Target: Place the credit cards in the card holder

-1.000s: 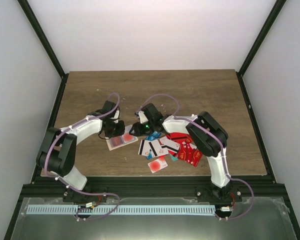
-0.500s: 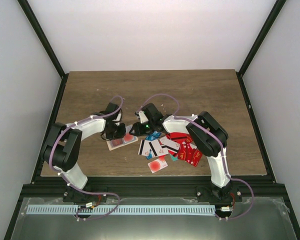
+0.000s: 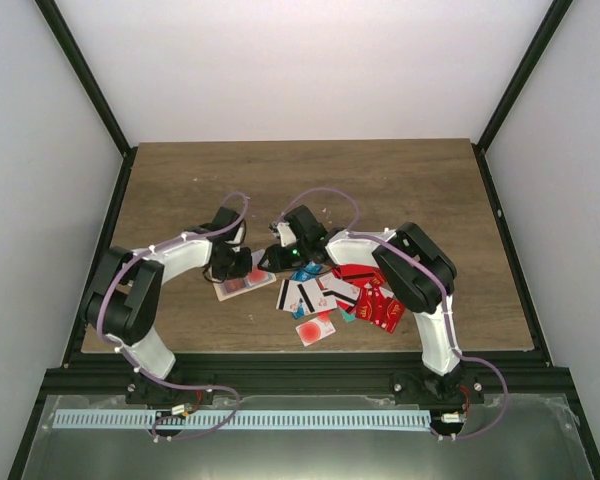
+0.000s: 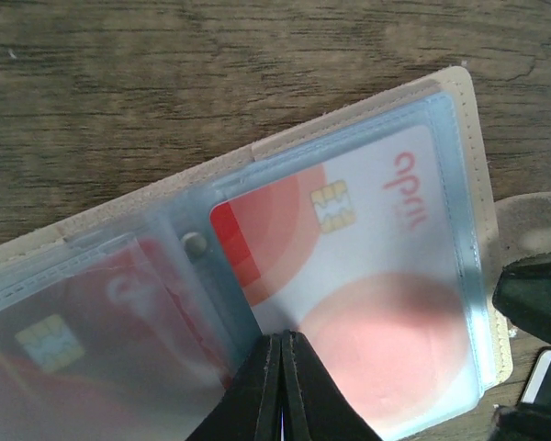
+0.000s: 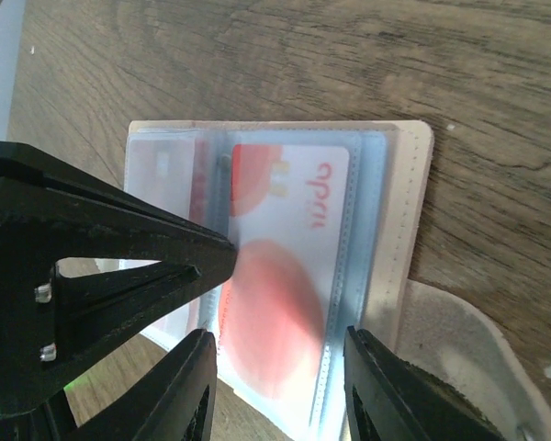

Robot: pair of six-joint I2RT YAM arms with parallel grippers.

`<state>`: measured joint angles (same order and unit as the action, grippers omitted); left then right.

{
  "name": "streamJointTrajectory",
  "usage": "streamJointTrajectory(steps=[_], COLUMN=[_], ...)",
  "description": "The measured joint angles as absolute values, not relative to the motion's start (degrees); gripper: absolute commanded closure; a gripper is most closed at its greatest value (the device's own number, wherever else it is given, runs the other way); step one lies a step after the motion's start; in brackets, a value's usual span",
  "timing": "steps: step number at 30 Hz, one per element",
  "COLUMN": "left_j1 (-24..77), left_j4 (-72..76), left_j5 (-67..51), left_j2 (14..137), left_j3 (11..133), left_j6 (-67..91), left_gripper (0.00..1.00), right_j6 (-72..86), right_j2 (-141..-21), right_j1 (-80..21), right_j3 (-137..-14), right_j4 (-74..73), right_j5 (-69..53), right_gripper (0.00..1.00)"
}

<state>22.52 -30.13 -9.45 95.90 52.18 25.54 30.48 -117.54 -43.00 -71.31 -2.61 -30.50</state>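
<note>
The beige card holder (image 3: pixel 242 288) lies open on the table, its clear sleeves facing up. One sleeve holds a white credit card with red circles (image 4: pixel 376 230) (image 5: pixel 294 230). My left gripper (image 4: pixel 282 336) (image 3: pixel 244 271) is shut, with its tips pressed on the sleeve beside that card. My right gripper (image 5: pixel 280 354) (image 3: pixel 264 261) is open, a finger on each side of the sleeve's near end. A small gap shows at its right finger (image 5: pixel 376 377). The remaining credit cards (image 3: pixel 365 292) lie heaped to the right of the holder.
A white card with black stripes (image 3: pixel 298 294) lies next to the holder, and a single red-and-white card (image 3: pixel 315 328) lies nearer the front edge. The holder's snap tab (image 5: pixel 459 340) sticks out under my right gripper. Bare wooden table (image 3: pixel 380 180) stretches behind both arms.
The left arm's elbow has swung inward a little and its gripper has edged right over the holder. The right arm and the cards have not moved.
</note>
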Motion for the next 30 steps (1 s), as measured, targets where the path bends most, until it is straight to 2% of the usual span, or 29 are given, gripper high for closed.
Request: streamJointTrajectory(steps=[30], left_j1=[22.8], left_j4=[-21.5], left_j5=[-8.7], left_j2=[91.7], left_j3=[45.3], left_j6=[28.4], left_gripper=[0.96], right_j6=[32.1], right_j2=[-119.7], right_j1=[-42.9], right_j3=[-73.4], right_j4=[-2.5], right_j5=[-33.2], right_gripper=[0.57])
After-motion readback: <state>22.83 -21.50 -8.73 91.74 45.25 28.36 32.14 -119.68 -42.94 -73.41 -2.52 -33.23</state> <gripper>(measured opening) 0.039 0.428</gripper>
